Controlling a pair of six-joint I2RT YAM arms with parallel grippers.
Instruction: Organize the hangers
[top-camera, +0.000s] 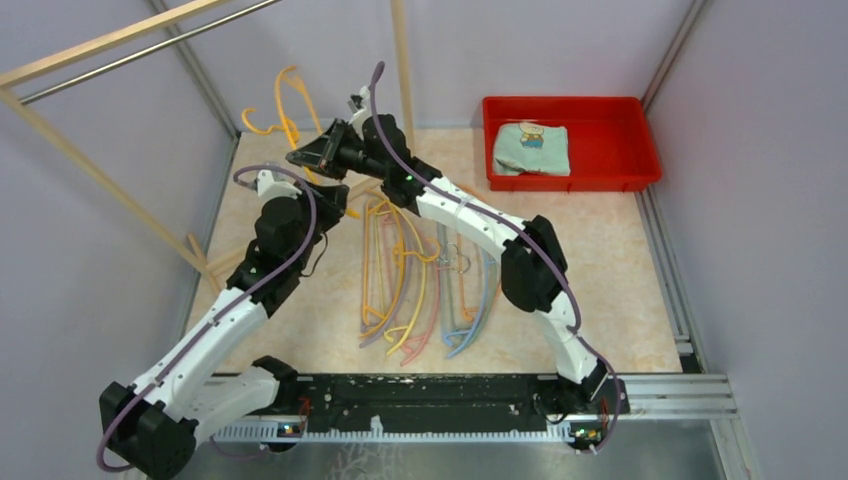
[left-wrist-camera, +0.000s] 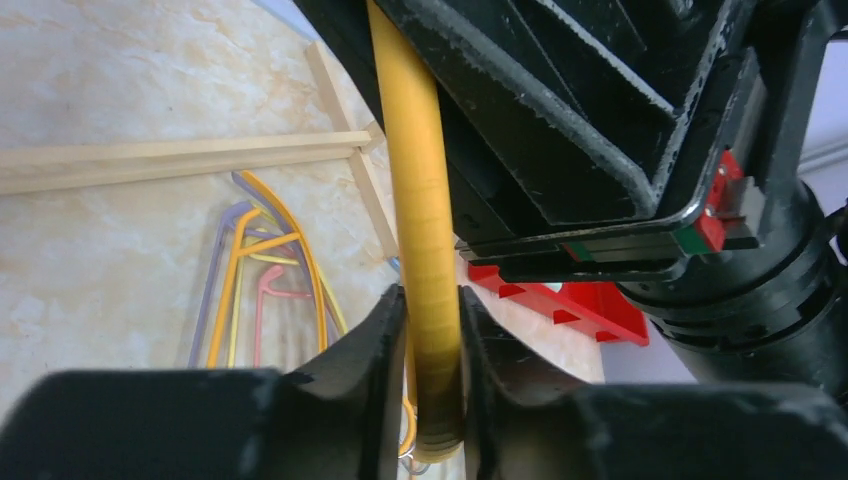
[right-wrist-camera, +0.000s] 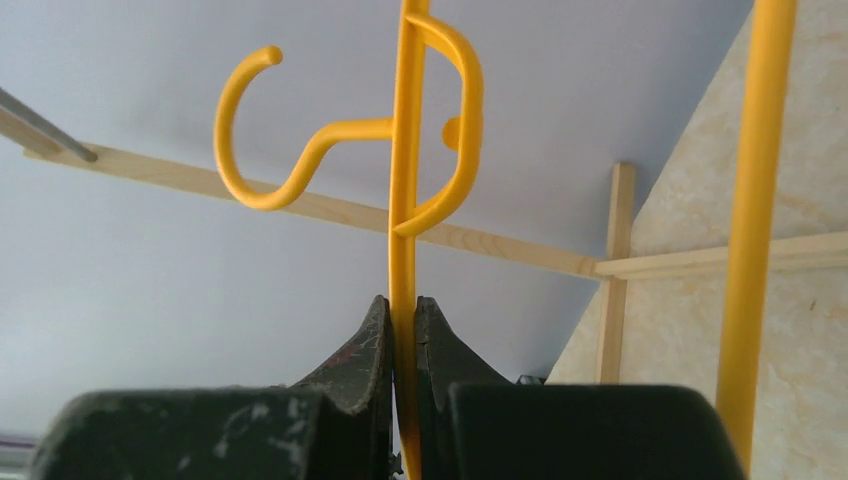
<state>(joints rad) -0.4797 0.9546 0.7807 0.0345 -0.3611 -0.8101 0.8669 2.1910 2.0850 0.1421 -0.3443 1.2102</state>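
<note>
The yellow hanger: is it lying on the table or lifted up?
Lifted. The right hand clamps the yellow hanger, its hook in the air before the wall.

Bare table (top-camera: 620, 300) lies open from three to five o'clock. The hanger pile (top-camera: 430, 290) blocks centre, yellow hanger (top-camera: 289, 128) and rack frame (top-camera: 100, 181) crowd ten to eleven, red bin (top-camera: 570, 182) one.

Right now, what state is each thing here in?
Yellow plastic hanger: held in the air.
Right claw: shut on that hanger.
Left claw: closed on its thick bar.
Other coloured plastic hangers: lying piled on the table.
Pale green cloth: folded, inside the red plastic tray.
</note>
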